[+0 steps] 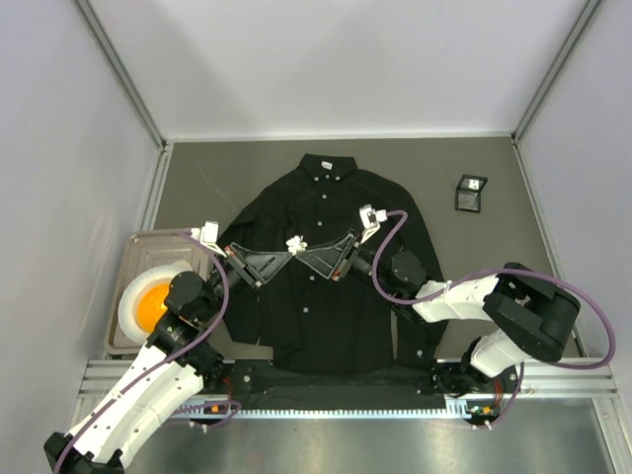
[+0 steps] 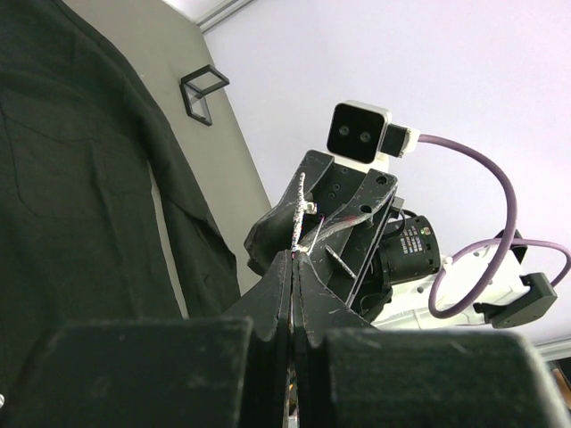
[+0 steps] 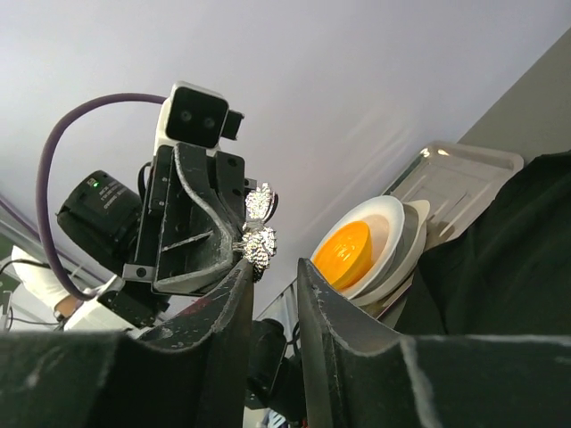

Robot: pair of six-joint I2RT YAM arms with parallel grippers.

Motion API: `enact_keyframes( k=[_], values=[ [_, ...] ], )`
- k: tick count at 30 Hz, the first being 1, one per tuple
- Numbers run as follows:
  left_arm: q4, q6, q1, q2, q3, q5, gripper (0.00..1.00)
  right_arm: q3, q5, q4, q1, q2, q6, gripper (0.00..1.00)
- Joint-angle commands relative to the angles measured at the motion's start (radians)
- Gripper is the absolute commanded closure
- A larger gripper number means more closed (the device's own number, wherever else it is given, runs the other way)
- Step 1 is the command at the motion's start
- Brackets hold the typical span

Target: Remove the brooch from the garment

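Observation:
The black garment (image 1: 326,296) lies flat on the table, collar away from me. Above its chest both grippers meet tip to tip. My left gripper (image 1: 285,253) is shut on the brooch (image 1: 295,243), a small white jagged ornament. In the left wrist view the brooch (image 2: 298,212) shows edge-on, sticking up out of the closed tips of my left gripper (image 2: 300,257). In the right wrist view the brooch (image 3: 260,225) sits at the tip of one finger (image 3: 234,294). My right gripper (image 3: 272,265) is open with a narrow gap and nothing between its jaws.
A small black box (image 1: 471,193) lies at the far right of the table. A metal tray (image 1: 148,242) at the left holds white plates and an orange bowl (image 1: 151,304). Grey walls close in both sides.

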Motion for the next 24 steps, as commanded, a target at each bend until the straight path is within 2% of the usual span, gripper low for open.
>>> enact_keyframes(
  k=[1,2,4,5,6,10,15,16,19,20,21,24],
  values=[
    [0.055,-0.017,-0.002,-0.008,0.014,0.03,1.0,0.027,0.01,0.156,-0.007,-0.016,-0.017,0.75],
    [0.054,-0.019,-0.002,-0.006,0.014,0.032,1.0,0.024,0.012,0.156,-0.007,-0.023,-0.021,0.75],
    [0.052,-0.02,-0.002,-0.006,0.011,0.047,1.0,0.024,0.003,0.152,-0.008,-0.029,-0.035,0.83],
    [0.052,-0.02,-0.002,-0.004,0.011,0.052,1.0,0.024,-0.002,0.148,-0.008,-0.039,-0.04,0.88],
    [0.042,-0.005,-0.002,-0.004,0.016,0.064,1.0,0.024,-0.012,0.137,-0.013,-0.045,-0.043,1.0],
    [-0.09,0.095,-0.002,-0.004,0.077,0.079,0.99,0.007,-0.116,0.044,-0.059,-0.089,-0.055,1.0],
    [-0.234,0.225,-0.002,-0.008,0.183,0.104,0.66,0.011,-0.308,-0.1,-0.129,-0.163,-0.07,1.0],
    [-0.276,0.24,-0.004,-0.005,0.197,0.108,0.52,0.013,-0.336,-0.116,-0.138,-0.171,-0.072,1.0],
    [-0.337,0.303,-0.002,0.018,0.251,0.153,0.38,0.045,-0.461,-0.231,-0.178,-0.203,-0.08,1.0],
    [-0.352,0.326,-0.004,0.038,0.275,0.179,0.27,0.056,-0.497,-0.286,-0.186,-0.206,-0.086,1.0],
    [-0.359,0.33,-0.002,0.049,0.284,0.191,0.25,0.07,-0.578,-0.309,-0.192,-0.206,-0.089,1.0],
    [-0.356,0.349,-0.004,0.117,0.309,0.277,0.24,0.108,-0.678,-0.374,-0.194,-0.207,-0.1,1.0]
  ],
)
